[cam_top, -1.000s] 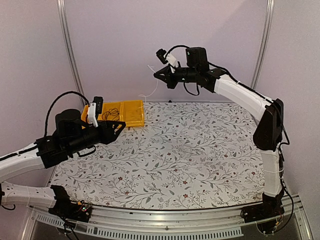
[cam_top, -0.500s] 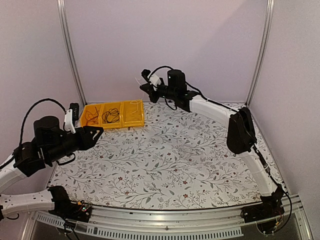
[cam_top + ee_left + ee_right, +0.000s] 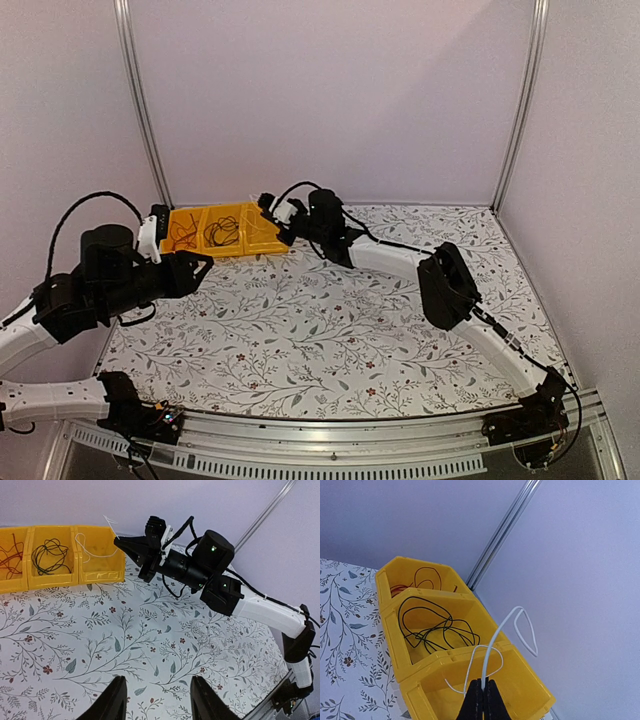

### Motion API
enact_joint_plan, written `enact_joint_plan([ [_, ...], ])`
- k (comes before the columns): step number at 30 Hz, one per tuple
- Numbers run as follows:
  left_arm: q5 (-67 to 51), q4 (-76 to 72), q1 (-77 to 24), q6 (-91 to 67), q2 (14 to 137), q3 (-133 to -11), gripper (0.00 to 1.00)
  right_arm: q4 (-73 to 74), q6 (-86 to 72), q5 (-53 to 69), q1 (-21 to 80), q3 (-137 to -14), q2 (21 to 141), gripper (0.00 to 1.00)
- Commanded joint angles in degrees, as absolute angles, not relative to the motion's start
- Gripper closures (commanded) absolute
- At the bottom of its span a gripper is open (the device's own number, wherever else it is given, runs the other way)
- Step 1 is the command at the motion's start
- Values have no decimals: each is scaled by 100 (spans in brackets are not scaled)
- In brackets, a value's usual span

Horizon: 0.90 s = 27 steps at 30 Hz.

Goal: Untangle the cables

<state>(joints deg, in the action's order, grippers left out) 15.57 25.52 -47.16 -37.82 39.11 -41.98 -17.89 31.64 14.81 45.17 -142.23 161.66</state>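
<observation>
Three yellow bins (image 3: 262,238) stand in a row at the back left. A red cable (image 3: 420,577) lies in the left bin, a black cable (image 3: 432,625) in the middle one. My right gripper (image 3: 483,682) is shut on a pale white cable (image 3: 495,635) and holds it just above the right bin (image 3: 530,690); loops of it hang into the bin and stick up past the fingers. In the top view the right gripper (image 3: 268,210) is over that bin's edge. My left gripper (image 3: 158,679) is open and empty above the table, in front of the bins (image 3: 100,575).
The floral table cloth (image 3: 360,310) spreads to the right and front of the bins. A metal frame post (image 3: 140,110) stands behind the bins, another post (image 3: 520,110) at the back right. The right arm (image 3: 440,290) stretches across the table's middle.
My right gripper has come down and to the left from high at the back, carrying the white cable to the right bin. My left gripper has drawn back to the left.
</observation>
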Motion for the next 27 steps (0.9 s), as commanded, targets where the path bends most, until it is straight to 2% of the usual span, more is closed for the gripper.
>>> enact_joint_plan([
  [1,1504,2525,-4758,-3681,3930,-4346,53,-2231,3446,1080,4465,-14309,16288,100],
  [6,1563,2514,-4759,-3770,3768,-4258,53,-2288,3405,648,4439,-14273,16288,100],
  [11,1610,2523,-4755,-3874,3574,-4143,54,-2170,3459,929,4468,-14100,16199,99],
  [21,1459,2680,-4755,-3852,3505,-4240,54,-1951,3946,999,4614,-14137,16398,59],
  [24,1447,2683,-4757,-3795,3458,-4237,53,-1909,3965,854,4614,-14020,16281,52],
  [27,1522,2549,-4755,-3713,3384,-4143,53,-1907,3946,884,4606,-13273,15687,45],
])
